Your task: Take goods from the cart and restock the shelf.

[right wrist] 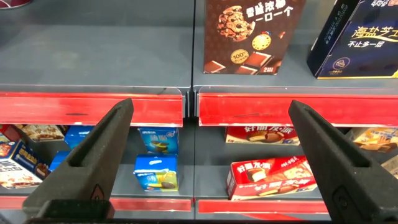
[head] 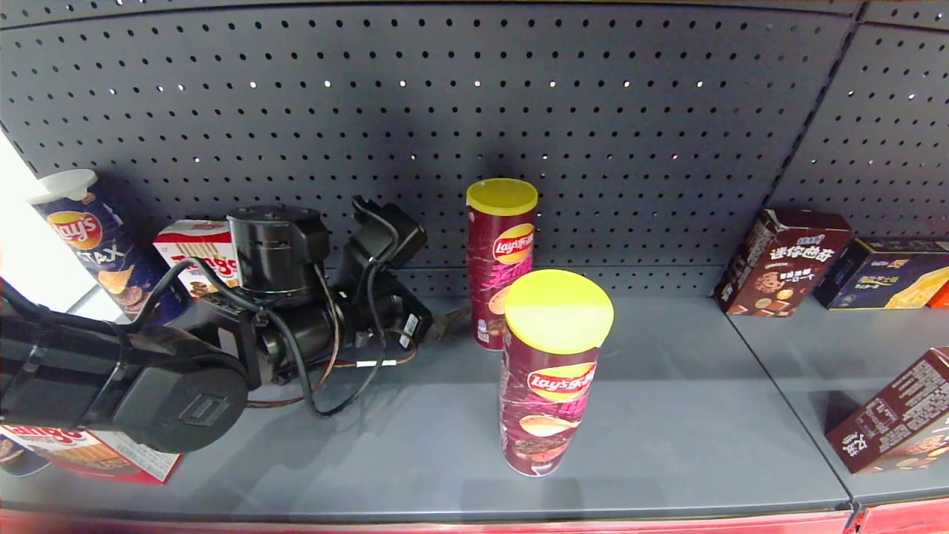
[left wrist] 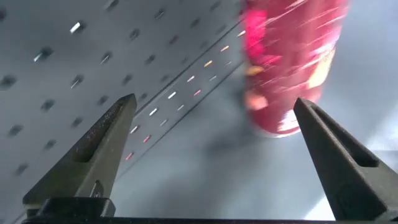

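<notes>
Left end effector (left wrist: pixel 214 99), jaws apart and empty, is hanging just left of the far chip can (head: pixel 500 259); a careless rightward swing is risking toppling it on the shelf (head: pixel 667 445).

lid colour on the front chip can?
Yellow lid on the front chip can, clearest in the head view.

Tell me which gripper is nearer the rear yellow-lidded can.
Left. The left gripper is over the shelf just beside the rear can, fingers open; the right gripper is out in front of the shelving, facing its red rails.
</notes>
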You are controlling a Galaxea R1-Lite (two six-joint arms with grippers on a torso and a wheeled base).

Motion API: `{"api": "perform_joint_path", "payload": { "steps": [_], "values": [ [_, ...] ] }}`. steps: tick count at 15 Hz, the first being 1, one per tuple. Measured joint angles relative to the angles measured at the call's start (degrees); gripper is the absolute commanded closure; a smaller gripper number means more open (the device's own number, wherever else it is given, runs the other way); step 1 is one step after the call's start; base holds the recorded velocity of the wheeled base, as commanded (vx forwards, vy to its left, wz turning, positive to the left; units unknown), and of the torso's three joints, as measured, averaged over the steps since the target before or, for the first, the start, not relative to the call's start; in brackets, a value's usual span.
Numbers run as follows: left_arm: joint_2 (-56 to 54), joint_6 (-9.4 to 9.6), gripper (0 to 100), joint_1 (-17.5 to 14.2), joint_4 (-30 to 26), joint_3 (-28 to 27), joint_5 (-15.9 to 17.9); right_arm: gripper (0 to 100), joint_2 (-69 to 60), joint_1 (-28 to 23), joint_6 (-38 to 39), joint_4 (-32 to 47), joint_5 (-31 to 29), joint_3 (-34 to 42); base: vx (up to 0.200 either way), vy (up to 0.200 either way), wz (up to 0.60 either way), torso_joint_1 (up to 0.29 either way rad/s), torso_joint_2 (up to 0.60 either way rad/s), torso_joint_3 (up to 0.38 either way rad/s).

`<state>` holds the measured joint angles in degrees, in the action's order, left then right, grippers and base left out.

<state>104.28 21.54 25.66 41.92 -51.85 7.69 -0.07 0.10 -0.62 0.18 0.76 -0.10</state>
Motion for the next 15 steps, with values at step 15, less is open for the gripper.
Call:
{"api": "perform_joint_path", "payload": {
  "steps": [15],
  "values": [
    [5.71,0.07,0,-1.07,-0.02,-5.97,-3.93,0,0.0,-0.07,0.02,0.0,0.0,0.0,0.0,0.0,0.0,0.0,0.0,0.0]
  ]
}}
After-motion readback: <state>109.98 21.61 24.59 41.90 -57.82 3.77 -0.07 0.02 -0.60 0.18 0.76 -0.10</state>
